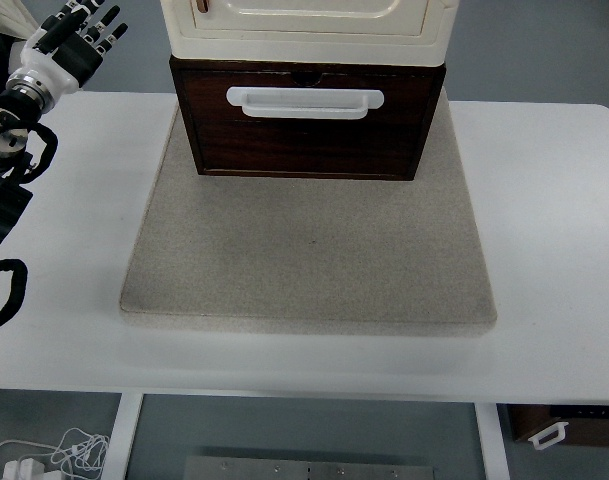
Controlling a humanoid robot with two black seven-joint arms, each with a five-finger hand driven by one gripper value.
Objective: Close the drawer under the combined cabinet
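My left robot hand (76,35) hovers at the upper left, fingers spread, holding nothing, well apart from the drawer (306,120). The dark wood drawer with its white handle (304,102) sits under the cream cabinet (309,28), its front shut flush. Both stand on a grey mat (304,260) on the white surface (554,220).

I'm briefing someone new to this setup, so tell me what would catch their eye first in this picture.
First, the dark brown wooden drawer with its white bar handle, top centre beneath a cream cabinet, standing at the back of a grey speckled stone slab on the white table. Next, the robot's black-and-white left hand, fingers spread, raised at the upper left, clear of the drawer.
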